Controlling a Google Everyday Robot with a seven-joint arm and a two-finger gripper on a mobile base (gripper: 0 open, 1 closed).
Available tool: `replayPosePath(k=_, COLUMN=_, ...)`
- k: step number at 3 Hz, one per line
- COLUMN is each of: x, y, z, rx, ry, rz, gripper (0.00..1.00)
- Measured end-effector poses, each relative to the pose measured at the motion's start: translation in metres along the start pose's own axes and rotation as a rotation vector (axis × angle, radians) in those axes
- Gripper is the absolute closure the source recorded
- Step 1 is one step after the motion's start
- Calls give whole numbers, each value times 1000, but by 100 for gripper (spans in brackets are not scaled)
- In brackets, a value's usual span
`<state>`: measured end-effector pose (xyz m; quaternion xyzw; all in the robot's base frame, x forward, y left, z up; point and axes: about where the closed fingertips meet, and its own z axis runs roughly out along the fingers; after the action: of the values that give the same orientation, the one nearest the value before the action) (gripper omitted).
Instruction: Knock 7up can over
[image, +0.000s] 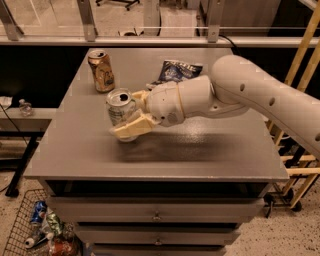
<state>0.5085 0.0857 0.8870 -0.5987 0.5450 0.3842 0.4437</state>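
One 7up can (119, 105) at gripper (126, 114), one brown can (101, 70)
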Motion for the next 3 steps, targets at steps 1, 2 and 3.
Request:
replayPosePath(k=1, x=-14, y=-23, z=-17, rx=3, ry=130, rz=-106, gripper=100)
replayPosePath(k=2, x=-14, y=-38, z=-24, rx=-39, ry=359, rz=-213, gripper=100)
replayPosePath(k=3, x=5, y=-21, z=-9, rx=-214, ry=677, rz=-352, gripper=100)
